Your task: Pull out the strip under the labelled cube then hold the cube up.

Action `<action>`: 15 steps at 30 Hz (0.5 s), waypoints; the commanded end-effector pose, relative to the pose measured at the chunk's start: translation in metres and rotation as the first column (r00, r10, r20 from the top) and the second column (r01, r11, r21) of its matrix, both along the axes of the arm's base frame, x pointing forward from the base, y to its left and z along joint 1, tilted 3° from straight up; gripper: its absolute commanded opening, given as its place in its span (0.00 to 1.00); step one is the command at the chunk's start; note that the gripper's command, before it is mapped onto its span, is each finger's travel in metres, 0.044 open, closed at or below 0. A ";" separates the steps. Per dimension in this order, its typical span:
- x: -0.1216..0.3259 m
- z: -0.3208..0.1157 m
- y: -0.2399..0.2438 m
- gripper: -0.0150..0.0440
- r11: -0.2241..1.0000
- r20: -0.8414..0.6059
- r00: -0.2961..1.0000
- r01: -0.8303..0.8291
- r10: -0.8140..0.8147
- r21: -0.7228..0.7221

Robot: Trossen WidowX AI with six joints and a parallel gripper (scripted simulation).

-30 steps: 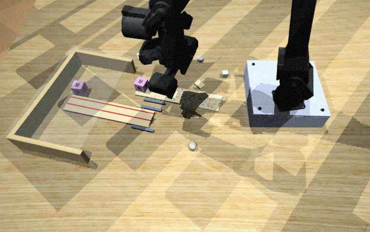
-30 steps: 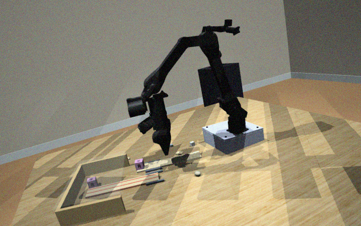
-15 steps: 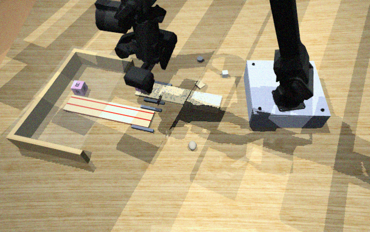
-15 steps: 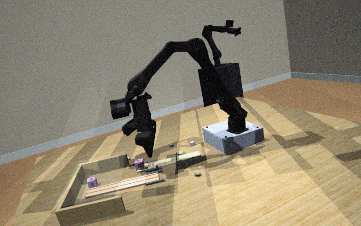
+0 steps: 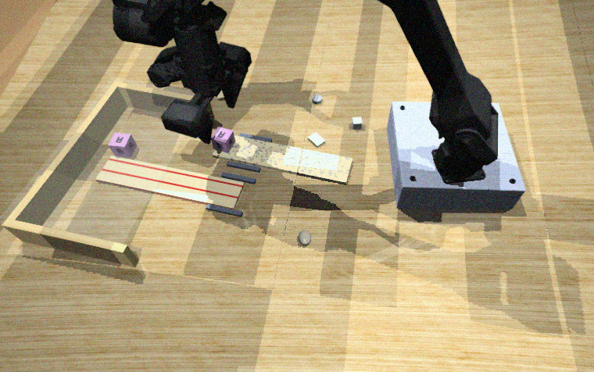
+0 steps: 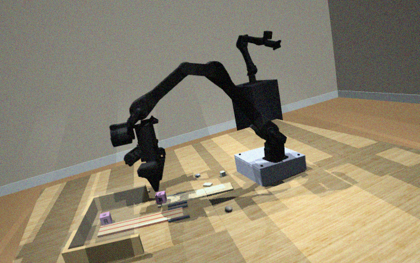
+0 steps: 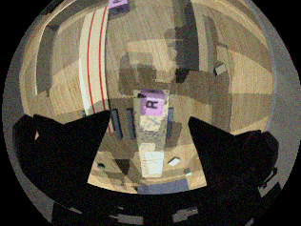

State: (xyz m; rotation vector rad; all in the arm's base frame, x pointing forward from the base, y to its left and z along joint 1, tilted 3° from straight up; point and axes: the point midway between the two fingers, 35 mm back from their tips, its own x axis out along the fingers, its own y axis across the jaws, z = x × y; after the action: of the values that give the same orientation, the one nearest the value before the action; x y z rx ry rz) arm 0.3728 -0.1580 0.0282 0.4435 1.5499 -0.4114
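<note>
A pink cube marked R (image 5: 223, 139) (image 6: 161, 197) (image 7: 152, 103) rests on the far end of the speckled strip (image 5: 271, 158) (image 6: 216, 189) (image 7: 150, 137). Another pink cube marked R (image 5: 121, 145) (image 6: 105, 218) (image 7: 119, 6) stands beside the far end of the red-striped strip (image 5: 170, 179) (image 6: 139, 221) (image 7: 95, 61). My gripper (image 5: 219, 122) (image 7: 150, 117) is wide open and empty, pointing down over the first cube. In the wrist view its fingers lie to either side of that cube, apart from it. In the exterior view one finger hides the other.
A low wooden wall (image 5: 67, 236) (image 6: 102, 247) encloses the striped strip's far end on three sides. Several dark blue bars (image 5: 243, 166) (image 6: 178, 218) flank the strips. A white tile (image 5: 316, 139), a small white block (image 5: 357, 122) and a grey pebble (image 5: 304, 237) lie nearer the base (image 5: 459, 201).
</note>
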 end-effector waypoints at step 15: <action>0.002 -0.025 -0.003 0.68 1.000 -0.004 1.000 -0.005 0.005 -0.002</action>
State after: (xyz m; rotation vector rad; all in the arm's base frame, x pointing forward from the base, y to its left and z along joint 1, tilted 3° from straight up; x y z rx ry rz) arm 0.3759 -0.1605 0.0094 0.4451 1.5502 -0.4125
